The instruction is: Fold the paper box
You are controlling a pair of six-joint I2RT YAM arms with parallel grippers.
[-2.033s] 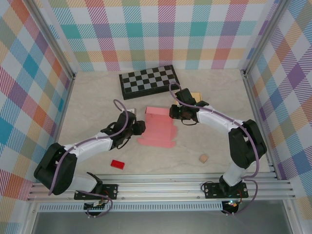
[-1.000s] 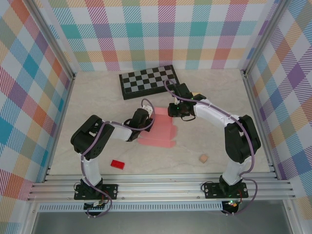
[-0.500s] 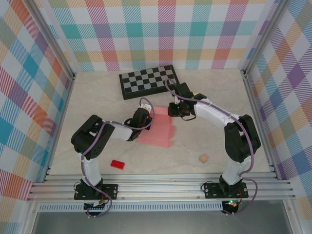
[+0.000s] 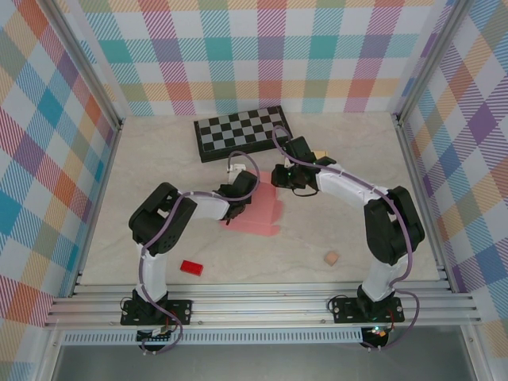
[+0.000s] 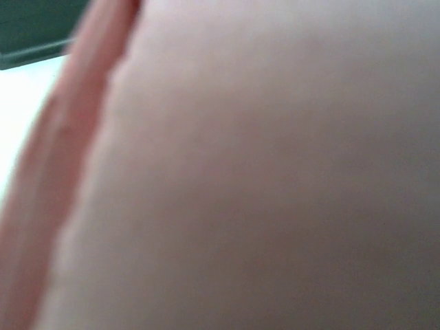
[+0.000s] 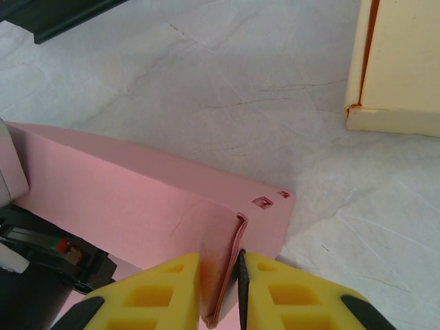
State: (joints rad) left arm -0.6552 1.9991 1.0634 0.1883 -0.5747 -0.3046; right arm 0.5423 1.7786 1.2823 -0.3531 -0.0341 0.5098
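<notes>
From above, the paper box (image 4: pixel 259 214) is lying mid-table, with the left gripper (image 4: pixel 244 190) and right gripper (image 4: pixel 278 178) meeting at its far edge. Left wrist: the pink sheet is blurring right against the lens. The jaws are sitting closed, but I cannot tell whether they are gripping anything. Right wrist: the yellow fingers (image 6: pixel 172 285) are pinching the box's folded flap narrowly.

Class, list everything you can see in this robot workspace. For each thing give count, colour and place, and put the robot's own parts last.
pink paper box: one, pink, partly folded, table centre
chessboard: one, black and white, far side
cream box: one, pale yellow, just beyond the right gripper
red block: one, red, near left
small cube: one, tan, near right
table: one, pale, marbled
left gripper: one, black, shut, at the paper's left side
right gripper: one, yellow fingers, pinching the paper's folded edge
</notes>
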